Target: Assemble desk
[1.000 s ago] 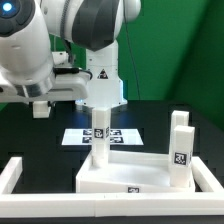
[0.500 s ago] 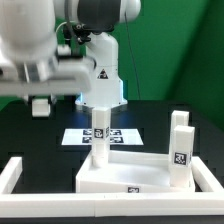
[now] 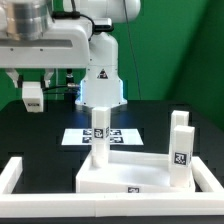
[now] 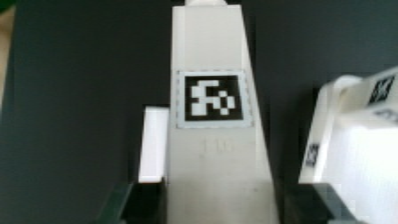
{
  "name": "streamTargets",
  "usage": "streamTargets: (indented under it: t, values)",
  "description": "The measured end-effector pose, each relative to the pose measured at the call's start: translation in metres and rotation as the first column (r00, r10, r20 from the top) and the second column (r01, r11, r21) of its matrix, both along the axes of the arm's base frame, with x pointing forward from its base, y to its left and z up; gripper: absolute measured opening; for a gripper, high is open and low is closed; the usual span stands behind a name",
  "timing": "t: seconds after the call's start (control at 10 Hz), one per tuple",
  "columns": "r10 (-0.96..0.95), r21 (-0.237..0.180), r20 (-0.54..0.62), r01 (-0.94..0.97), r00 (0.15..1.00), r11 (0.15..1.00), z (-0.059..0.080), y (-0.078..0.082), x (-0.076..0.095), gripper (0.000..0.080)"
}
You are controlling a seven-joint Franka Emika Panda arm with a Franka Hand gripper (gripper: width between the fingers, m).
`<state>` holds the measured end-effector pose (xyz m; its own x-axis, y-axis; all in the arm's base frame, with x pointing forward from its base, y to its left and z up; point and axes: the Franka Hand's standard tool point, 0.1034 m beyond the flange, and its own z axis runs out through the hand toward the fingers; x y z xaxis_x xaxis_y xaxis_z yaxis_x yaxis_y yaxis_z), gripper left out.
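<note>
Partly assembled: desk top [image 3: 135, 176] near border frame [image 3: 14, 175], legs [image 3: 99, 136] [image 3: 179, 140] upright on it. One still to fit. Gripper [image 4: 199, 190] partly closed around a tagged leg [image 4: 214, 100].

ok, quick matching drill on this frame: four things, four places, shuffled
Things:
1. desk top
2. middle leg
3. marker board
4. border frame

Places:
a. flat on the black table, behind the desk top
b. low rail along the front and the exterior view's left
c. rim up, in front of the marker board
d. standing upright at the desk top's far corner, on the exterior view's left

Pairs: 1-c, 2-d, 3-a, 4-b
</note>
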<state>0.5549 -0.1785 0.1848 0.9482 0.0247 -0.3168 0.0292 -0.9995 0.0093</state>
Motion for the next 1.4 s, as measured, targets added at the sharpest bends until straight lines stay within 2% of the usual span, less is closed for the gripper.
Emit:
streamTargets:
  t: [0.1, 0.4, 0.5, 0.6, 0.7, 0.8, 0.9, 1.1, 1.3, 1.4]
  values:
    - [-0.010, -0.001, 0.040, 0.010, 0.999, 1.000, 0.002, 0.002, 0.000, 0.0288]
    - [-0.093, 0.012, 0.220, 0.093, 0.971, 0.996, 0.027, 0.033, 0.043, 0.0288]
    - [-0.119, 0.021, 0.302, 0.119, 0.946, 0.993, 0.033, 0.048, 0.060, 0.0288]
    - [-0.151, 0.044, 0.358, 0.145, 0.921, 0.988, 0.033, 0.061, 0.070, 0.0288]
    - [-0.152, 0.045, 0.423, 0.147, 0.893, 0.988, 0.029, 0.062, 0.071, 0.0288]
    - [-0.154, 0.036, 0.460, 0.154, 0.875, 0.987, 0.022, 0.059, 0.065, 0.0288]
    - [-0.148, 0.025, 0.516, 0.158, 0.844, 0.987, 0.024, 0.056, 0.069, 0.0288]
    - [-0.158, 0.036, 0.498, 0.162, 0.853, 0.986, 0.021, 0.058, 0.065, 0.0288]
    - [-0.228, 0.095, 0.513, 0.209, 0.828, 0.973, 0.013, 0.067, 0.059, 0.0288]
    - [-0.249, 0.111, 0.536, 0.225, 0.807, 0.968, 0.015, 0.077, 0.066, 0.0288]
